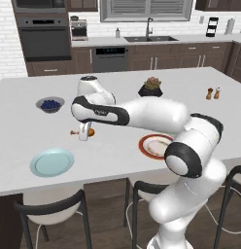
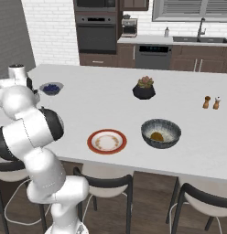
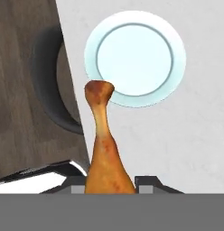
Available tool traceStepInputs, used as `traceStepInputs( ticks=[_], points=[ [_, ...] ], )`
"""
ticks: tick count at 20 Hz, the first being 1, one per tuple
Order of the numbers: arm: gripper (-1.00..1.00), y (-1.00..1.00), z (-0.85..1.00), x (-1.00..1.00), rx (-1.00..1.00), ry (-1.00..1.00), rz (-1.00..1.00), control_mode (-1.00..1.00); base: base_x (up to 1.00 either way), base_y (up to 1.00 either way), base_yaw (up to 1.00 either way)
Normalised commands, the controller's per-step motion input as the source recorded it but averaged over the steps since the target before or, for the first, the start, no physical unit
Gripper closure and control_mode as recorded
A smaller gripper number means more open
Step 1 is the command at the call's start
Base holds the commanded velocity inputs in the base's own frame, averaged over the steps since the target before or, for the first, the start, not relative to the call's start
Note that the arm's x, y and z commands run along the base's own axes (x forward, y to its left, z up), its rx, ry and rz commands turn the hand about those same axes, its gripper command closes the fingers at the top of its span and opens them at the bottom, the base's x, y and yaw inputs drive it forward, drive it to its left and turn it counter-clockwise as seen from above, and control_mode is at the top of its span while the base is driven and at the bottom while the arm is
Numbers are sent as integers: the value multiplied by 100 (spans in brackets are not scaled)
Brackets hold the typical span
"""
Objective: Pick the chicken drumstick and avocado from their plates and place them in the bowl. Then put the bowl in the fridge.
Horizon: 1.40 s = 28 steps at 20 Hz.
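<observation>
The end effector [image 1: 84, 132] grips the orange-brown chicken drumstick [image 3: 105, 149] above the white table [image 1: 117, 146], near its front edge. The plain light blue plate [image 1: 52, 162] lies just beside; the grey bowl of blueberries [image 1: 50, 104] sits behind.

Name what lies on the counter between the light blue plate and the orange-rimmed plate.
In the left base view, only bare white counter lies between the light blue plate and the orange-rimmed plate.
</observation>
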Motion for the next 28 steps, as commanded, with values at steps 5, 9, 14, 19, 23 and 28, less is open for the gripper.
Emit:
traceStepInputs(
  ticks=[5, 9, 14, 19, 23, 28],
  points=[
    [100, -97, 76, -58, 8, 0, -29, -100, 0, 0, 0],
    [100, -90, 74, -32, 2, 2, -28, -100, 0, 0, 0],
    [100, -77, 58, -15, 1, 4, -24, -100, 0, 0, 0],
    [100, -89, 39, -2, 0, 2, -24, -100, 0, 0, 0],
    [100, -95, 17, 0, 0, 1, -25, -100, 0, 0, 0],
    [100, -93, 15, 0, 0, 1, -24, -100, 0, 0, 0]
  ],
)
